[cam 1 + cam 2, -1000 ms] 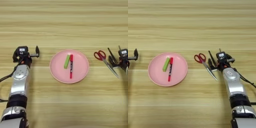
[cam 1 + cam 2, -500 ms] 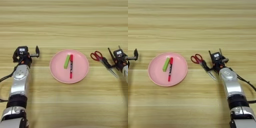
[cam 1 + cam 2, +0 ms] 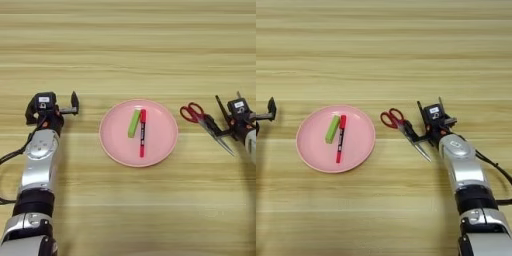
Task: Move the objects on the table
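Note:
A round pink plate (image 3: 160, 145) lies mid-table with a short green bar (image 3: 134, 123) and a red marker pen (image 3: 142, 132) side by side on it. To its right are red-handled scissors (image 3: 398, 124), handles toward the plate and blades pointing down-right. My right gripper (image 3: 426, 125) is right at the scissors' blades, touching or overlapping them just past the pivot. It is open and does not grip them. My left gripper (image 3: 52, 107) stands open left of the plate, with nothing in it.
The light wooden table (image 3: 130, 45) runs bare across the far half and along the near edge. My left forearm (image 3: 37, 165) reaches up from the bottom left, my right forearm (image 3: 466, 175) from the bottom right.
My right gripper and the scissors shifted together a little to the left, toward the plate, then stayed put for the last half second. The left arm and the plate's contents have not moved.

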